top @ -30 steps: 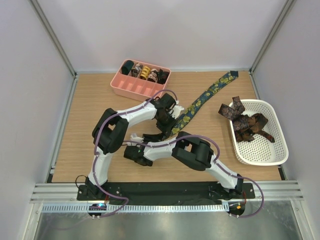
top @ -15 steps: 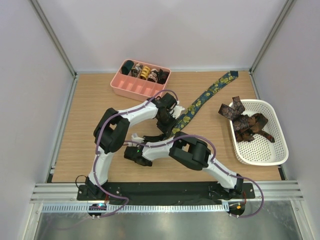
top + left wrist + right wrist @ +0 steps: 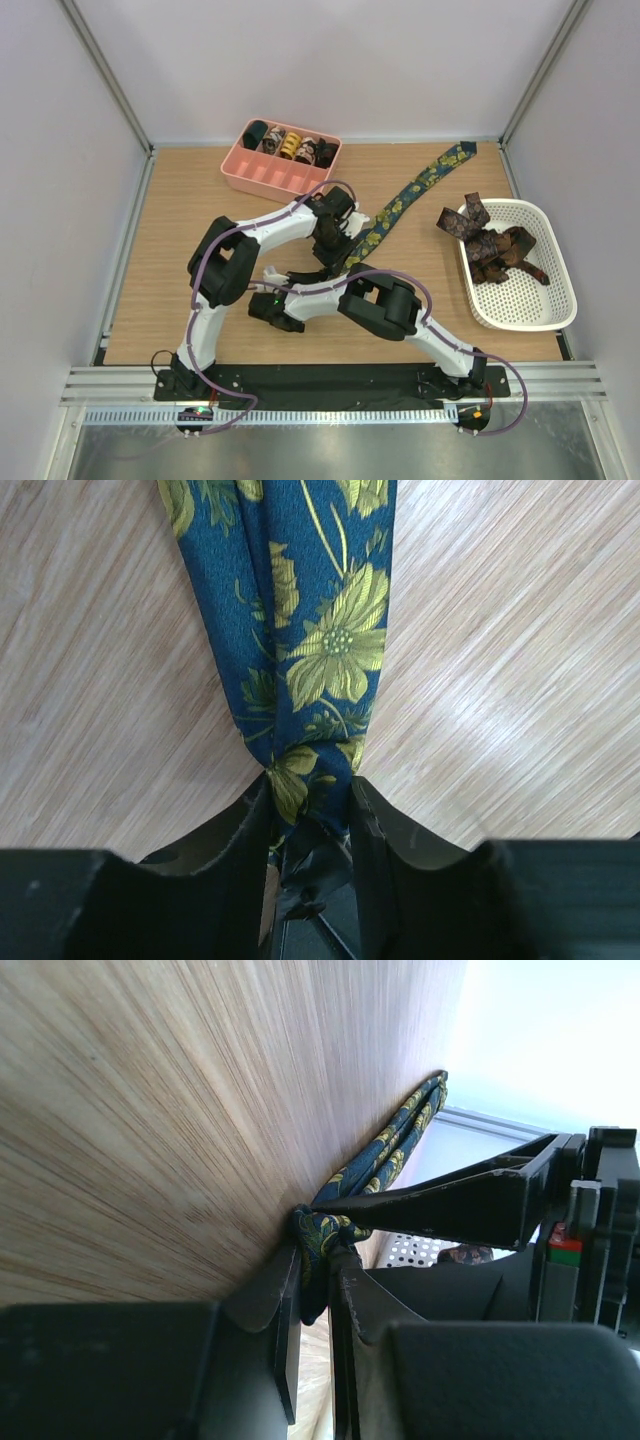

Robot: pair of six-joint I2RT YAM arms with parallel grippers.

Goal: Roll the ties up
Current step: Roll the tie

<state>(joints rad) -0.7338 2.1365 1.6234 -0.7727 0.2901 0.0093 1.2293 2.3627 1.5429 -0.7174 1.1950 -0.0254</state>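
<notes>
1. Looking down from above, the flowered tie (image 3: pixel 410 195) lies slantwise on the table (image 3: pixel 180 230). Its near end is hidden where the left gripper (image 3: pixel 340 252) and right gripper (image 3: pixel 328 270) meet. Rolled ties (image 3: pixel 290 145) fill the back row of a pink tray (image 3: pixel 262 178), and loose ties (image 3: pixel 495 245) sit in a white basket (image 3: pixel 525 305).
2. Left wrist: the fingers (image 3: pixel 372 825) stand narrow, pinching the tie's bunched end between them.
3. Right wrist: the fingers (image 3: pixel 283 1290) are nearly closed, clamping the same end just beside the left gripper.
</notes>
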